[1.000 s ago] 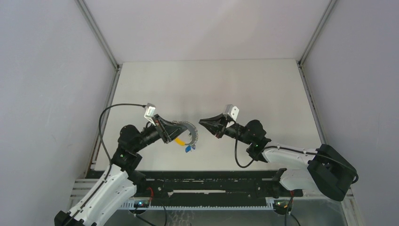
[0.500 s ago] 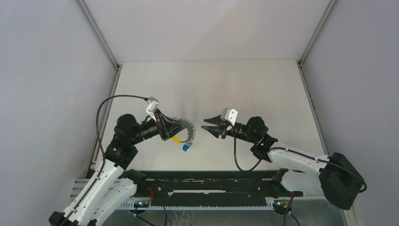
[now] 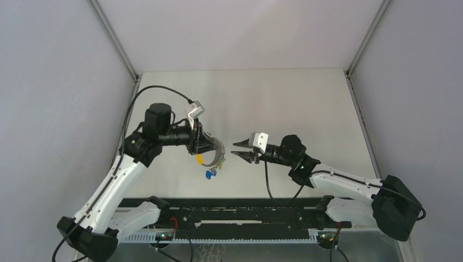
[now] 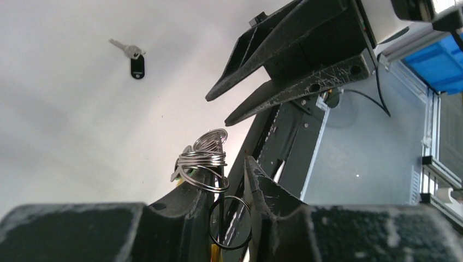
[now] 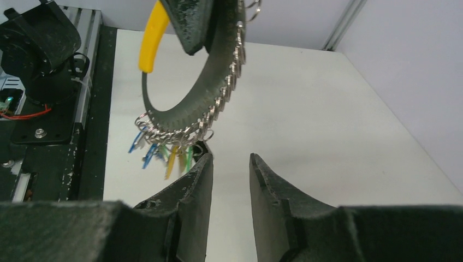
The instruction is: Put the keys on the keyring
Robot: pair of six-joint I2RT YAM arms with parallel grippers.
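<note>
The keyring (image 3: 217, 154) hangs above the table, and my left gripper (image 3: 208, 146) is shut on it. It is a dark curved band with a yellow end (image 5: 152, 39), a row of silver rings (image 4: 204, 158) and blue, green and yellow tags (image 5: 162, 153). My right gripper (image 3: 236, 149) faces it from the right, a short gap away, open with nothing between its fingers (image 5: 192, 185). In the left wrist view one small silver key (image 4: 135, 61) with a black tag lies alone on the white table, beyond the right gripper's fingers (image 4: 295, 93).
A black rail (image 3: 245, 210) with cables runs along the near edge behind both arm bases. Grey walls with metal corner posts (image 3: 112, 38) enclose the white table (image 3: 284, 103). A blue bin (image 4: 443, 61) sits off the table.
My left arm has turned its gripper, keeping the keyring about where it was. The right gripper has gone from shut to open and dropped a little lower.
</note>
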